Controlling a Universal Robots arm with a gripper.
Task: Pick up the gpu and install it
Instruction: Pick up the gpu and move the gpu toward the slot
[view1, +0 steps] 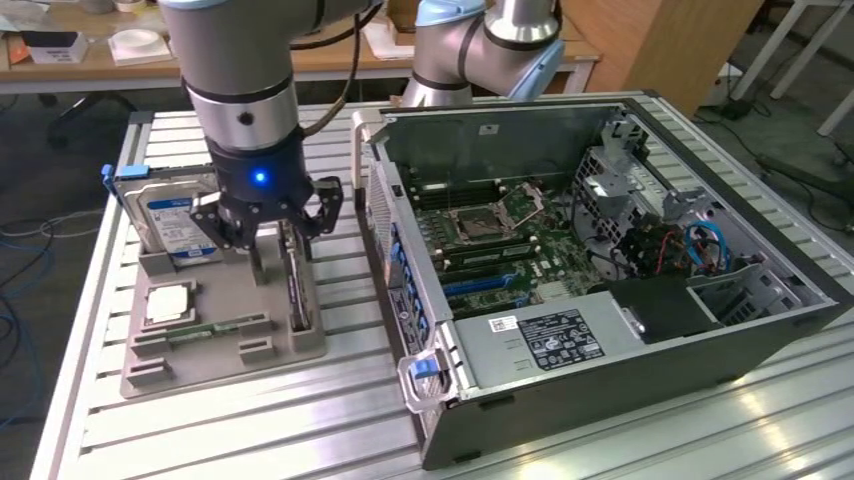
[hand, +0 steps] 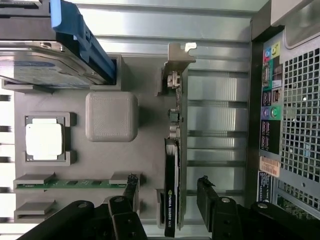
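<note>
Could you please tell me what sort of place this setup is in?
Probably a robotics lab or workshop: an open computer case lies on a slotted metal table, a grey tray beside it holds the gpu and a hard drive, and a wooden desk stands behind.

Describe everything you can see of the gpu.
The gpu is a thin card standing on edge in a slot of the grey holder. A black cooler lettered NVIDIA QUADRO sits on one face; a silver bracket caps one end. The jaws of the gripper stand open either side, not touching it.
</note>
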